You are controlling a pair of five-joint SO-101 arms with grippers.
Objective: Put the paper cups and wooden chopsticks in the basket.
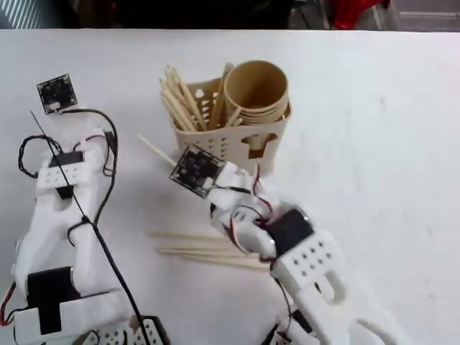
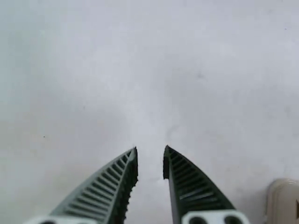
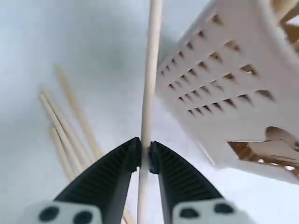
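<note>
1. Right gripper [image 3: 145, 142] clamps one chopstick [image 3: 150, 70] just beside the basket [image 3: 219, 84].
2. Left gripper [image 2: 150, 149] hangs slightly apart over the table [image 2: 140, 70].
3. High view adds paper cups [image 1: 256, 90] inside the basket and loose chopsticks [image 1: 194, 251] on the table.

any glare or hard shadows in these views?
High view: table evenly lit, no glare, only soft shade beside the basket. Left wrist view: flat light, the table darkens slightly toward the left pincer. Right wrist view: basket wall bright, no glare; the chopstick in the right pincer casts no clear shadow.
</note>
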